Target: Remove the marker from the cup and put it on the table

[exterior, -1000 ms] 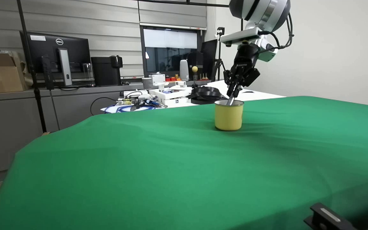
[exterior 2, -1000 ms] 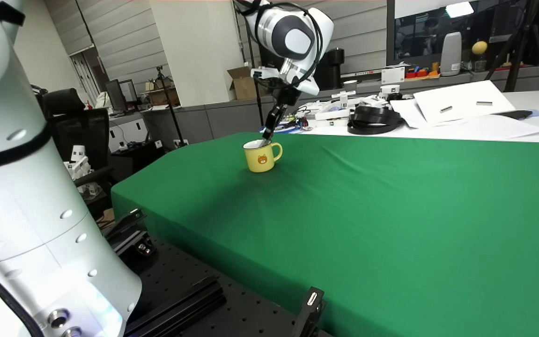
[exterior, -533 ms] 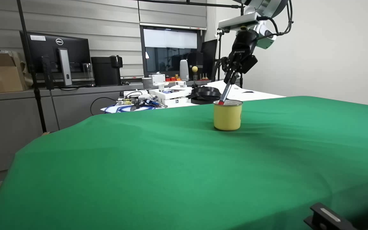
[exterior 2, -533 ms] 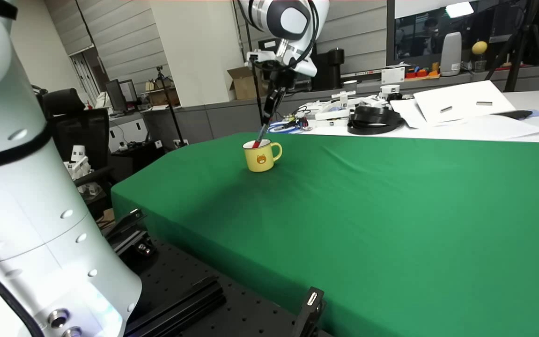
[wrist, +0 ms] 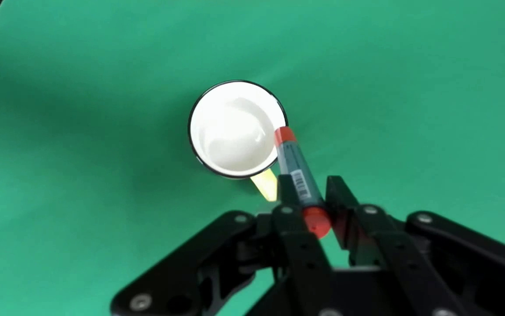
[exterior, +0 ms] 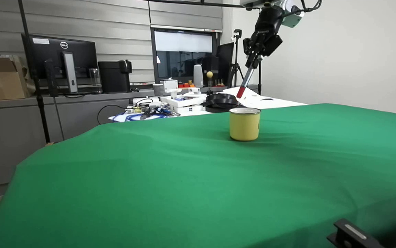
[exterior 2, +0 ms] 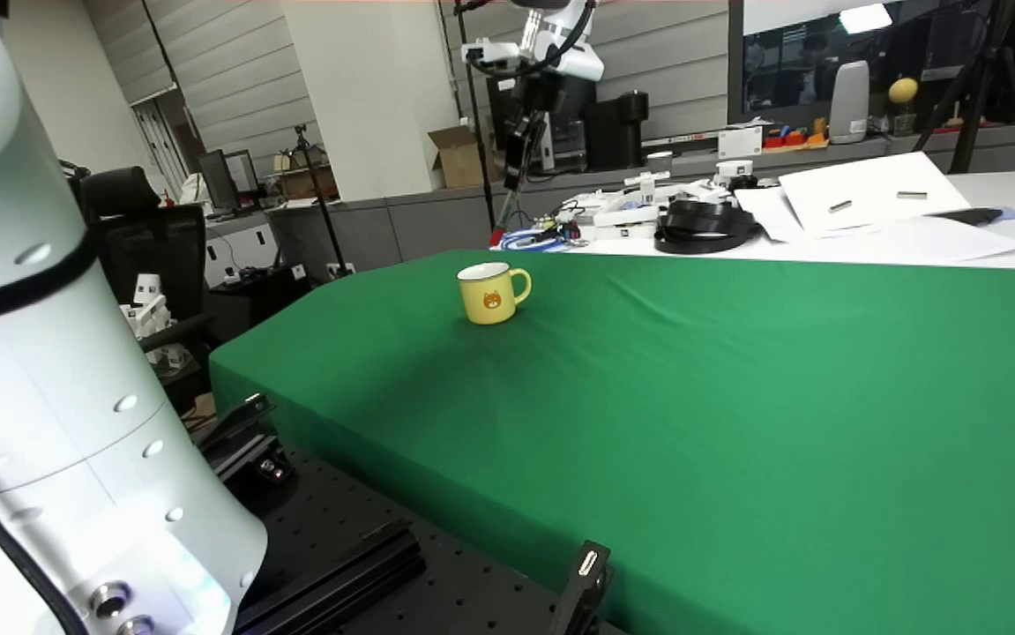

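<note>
End effector (wrist: pixel 310 188), clamped on the tilted marker (exterior: pixel 245 81), slants downward above the yellow cup (exterior: pixel 244 126).

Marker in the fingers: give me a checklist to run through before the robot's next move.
1. The marker is between the fingers: ok.
2. The marker is out of the cup: ok, a gap shows in both exterior views.
3. The cup stands upright on the table: ok.
4. The marker is clear of the cup sideways: cannot tell; it overlaps the cup in the wrist view.
5. The marker is level for laying down: not ok, it slants.
</note>
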`<state>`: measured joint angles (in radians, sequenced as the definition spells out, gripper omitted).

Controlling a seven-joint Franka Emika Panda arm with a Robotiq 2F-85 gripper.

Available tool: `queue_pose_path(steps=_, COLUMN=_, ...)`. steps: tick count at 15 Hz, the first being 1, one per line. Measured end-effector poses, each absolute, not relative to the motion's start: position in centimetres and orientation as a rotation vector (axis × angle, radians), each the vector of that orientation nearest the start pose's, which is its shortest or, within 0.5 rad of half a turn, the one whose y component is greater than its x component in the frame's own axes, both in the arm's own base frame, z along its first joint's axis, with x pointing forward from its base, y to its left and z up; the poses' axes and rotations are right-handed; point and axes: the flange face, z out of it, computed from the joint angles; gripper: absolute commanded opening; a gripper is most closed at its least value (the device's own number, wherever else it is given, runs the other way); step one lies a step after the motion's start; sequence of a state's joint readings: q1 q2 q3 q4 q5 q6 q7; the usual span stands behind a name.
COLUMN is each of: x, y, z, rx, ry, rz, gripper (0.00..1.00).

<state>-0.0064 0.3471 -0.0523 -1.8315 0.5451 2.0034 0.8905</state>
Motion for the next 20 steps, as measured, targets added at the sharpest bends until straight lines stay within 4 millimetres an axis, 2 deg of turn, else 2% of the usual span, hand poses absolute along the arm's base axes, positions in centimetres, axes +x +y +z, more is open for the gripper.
queue_pose_path(steps=2, x=61.8, y=-2.5, z=34.1, rx=-2.226, ry=1.62, rz=0.467, gripper=0.06)
queue_pose_path(steps=5, x=61.0, y=-6.9, z=33.3, rx=-2.171, ry=1.692, rz=0.51, gripper=0.06)
queue_pose_path(steps=8, x=59.9, y=-11.9, z=31.0, rx=-2.096, ry=1.784, rz=0.578, gripper=0.06)
queue_pose_path(steps=12, x=58.7, y=-17.3, z=26.5, rx=-2.003, ry=1.871, rz=0.653, gripper=0.06)
queue_pose_path(steps=16, x=58.2, y=-19.9, z=21.9, rx=-1.951, ry=1.901, rz=0.722, gripper=0.06)
queue_pose_path(steps=20, x=58.6, y=-20.2, z=18.9, rx=-1.941, ry=1.912, rz=0.759, gripper=0.06)
